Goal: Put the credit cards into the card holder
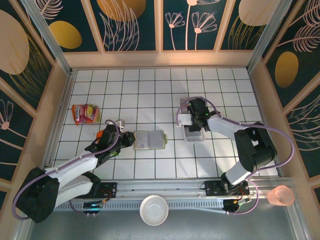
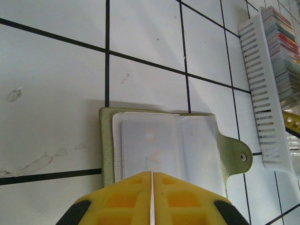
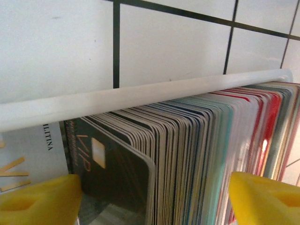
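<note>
The olive-green card holder (image 1: 150, 140) lies open on the white tiles, its pale clear sleeves up (image 2: 164, 145) and its snap tab (image 2: 237, 157) pointing right. My left gripper (image 1: 127, 140) is shut, its yellow fingertips (image 2: 152, 174) over the holder's near edge with nothing visible between them. The credit cards (image 3: 197, 140) stand on edge in a dense row inside a white slotted tray (image 2: 265, 103), right of the holder. My right gripper (image 1: 196, 125) is open, low over that row (image 3: 154, 201), one finger (image 3: 37, 201) on each side of a thick bunch; a dark VIP card faces the left finger.
An orange-red snack packet (image 1: 86, 114) lies at the far left. A white bowl (image 1: 153, 210) sits at the near edge between the arm bases and a pink cup (image 1: 281, 196) at the near right. Wooden walls (image 1: 160, 59) enclose the tiled floor.
</note>
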{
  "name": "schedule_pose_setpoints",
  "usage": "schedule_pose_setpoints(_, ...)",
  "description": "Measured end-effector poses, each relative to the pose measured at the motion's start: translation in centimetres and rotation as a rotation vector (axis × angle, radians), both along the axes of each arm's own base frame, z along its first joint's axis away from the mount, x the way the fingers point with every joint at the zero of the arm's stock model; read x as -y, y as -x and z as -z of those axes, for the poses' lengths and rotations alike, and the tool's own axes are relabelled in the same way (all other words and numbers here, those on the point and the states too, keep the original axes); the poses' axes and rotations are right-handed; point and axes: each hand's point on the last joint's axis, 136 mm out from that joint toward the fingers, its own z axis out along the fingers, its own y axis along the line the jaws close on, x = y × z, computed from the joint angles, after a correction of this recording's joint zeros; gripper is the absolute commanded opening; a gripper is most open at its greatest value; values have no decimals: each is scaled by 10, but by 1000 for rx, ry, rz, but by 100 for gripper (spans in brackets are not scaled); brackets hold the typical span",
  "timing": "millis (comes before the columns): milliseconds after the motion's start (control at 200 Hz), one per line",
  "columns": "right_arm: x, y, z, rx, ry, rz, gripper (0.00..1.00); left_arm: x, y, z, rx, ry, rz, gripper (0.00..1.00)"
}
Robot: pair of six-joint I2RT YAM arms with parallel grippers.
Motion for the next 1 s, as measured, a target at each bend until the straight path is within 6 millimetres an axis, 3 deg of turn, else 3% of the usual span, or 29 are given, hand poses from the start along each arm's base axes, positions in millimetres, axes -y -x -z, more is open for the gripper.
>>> schedule_pose_setpoints(195,0,0,-9,20,-7,-3,75,0,0,3,-8,-5,1,8)
schedule_pose_setpoints(490,2,6,-7,-3,7,-16,52,0,1,3,-9,-3,2,7)
schedule_pose_setpoints(816,4,11,-11,-11,8,-15,40,0,1,3,-12,0,-1,6)
schedule_pose_setpoints(936,5,12,-10,-16,11,-16,44,0,1,3,-13,1,-3,5)
schedule_pose_setpoints(1001,5,12,-10,-17,10,-13,70,0,1,3,-13,1,-3,5)
